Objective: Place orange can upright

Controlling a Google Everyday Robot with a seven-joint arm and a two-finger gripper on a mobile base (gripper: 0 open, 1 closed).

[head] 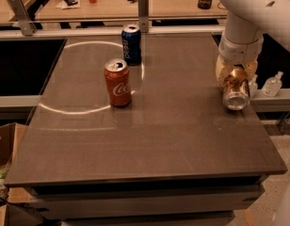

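Observation:
The orange can, pale orange-gold with a silver top, is near the right edge of the dark table. It is tipped over, its silver top facing the camera and slightly down. My gripper comes down from the white arm at the upper right and is shut around the can's body. The can's lower end is at or just above the tabletop; I cannot tell whether it touches.
A red Coca-Cola can stands upright left of centre. A blue Pepsi can stands upright behind it. Two clear bottles sit on a ledge right of the table. A wooden bench with clutter runs along the back.

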